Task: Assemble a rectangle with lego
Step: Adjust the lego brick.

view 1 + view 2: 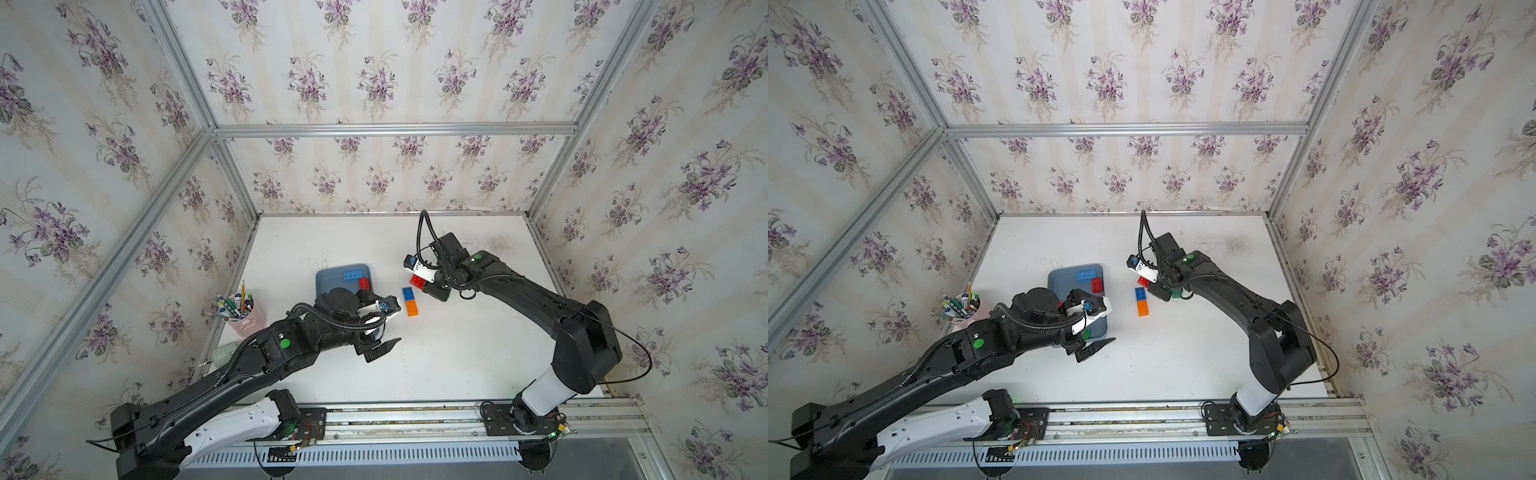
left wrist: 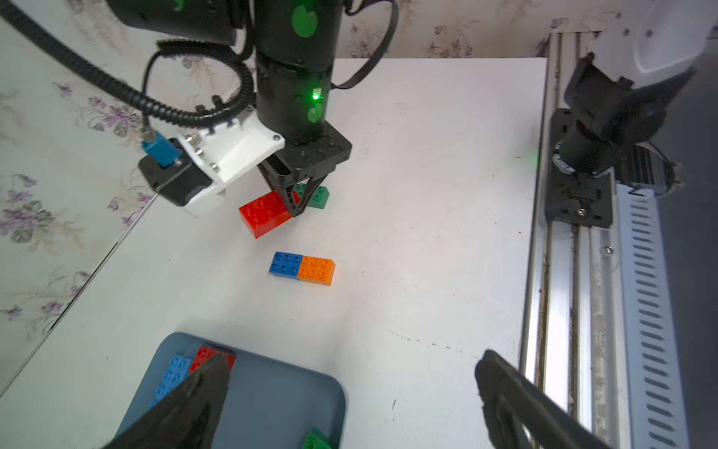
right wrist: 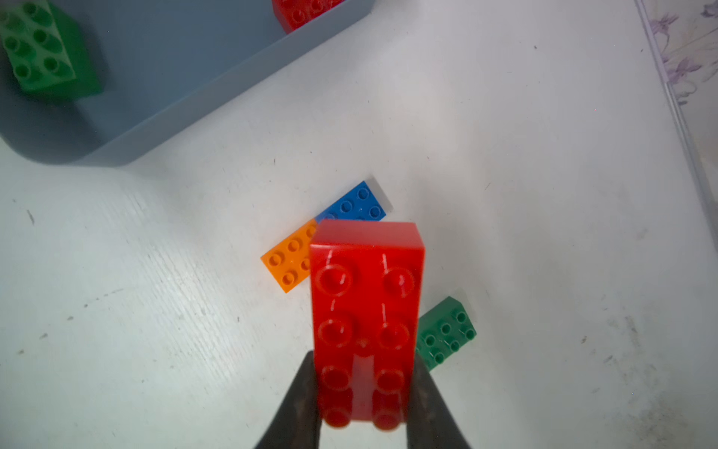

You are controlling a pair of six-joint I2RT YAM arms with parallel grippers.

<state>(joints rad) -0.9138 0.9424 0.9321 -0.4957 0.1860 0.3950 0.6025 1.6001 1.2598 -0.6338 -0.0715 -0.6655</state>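
Observation:
My right gripper (image 3: 365,361) is shut on one end of a red oblong lego brick (image 3: 365,295), held low over the table. That brick also shows in both top views (image 1: 417,281) (image 1: 1143,281). A blue brick (image 1: 408,294) and an orange brick (image 1: 412,308) lie joined end to end on the table right beside it. A green brick (image 3: 447,330) lies loose by the right gripper. The blue-grey tray (image 1: 328,274) holds a light blue brick (image 1: 352,274), a red brick (image 1: 364,284) and a green brick (image 1: 1087,333). My left gripper (image 2: 349,369) hangs open and empty at the tray's near corner.
A pink cup of pens (image 1: 245,316) stands at the table's left edge, with a clear object (image 1: 224,353) in front of it. The aluminium rail (image 1: 415,415) carrying both arm bases runs along the front. Flowered walls close off the other three sides.

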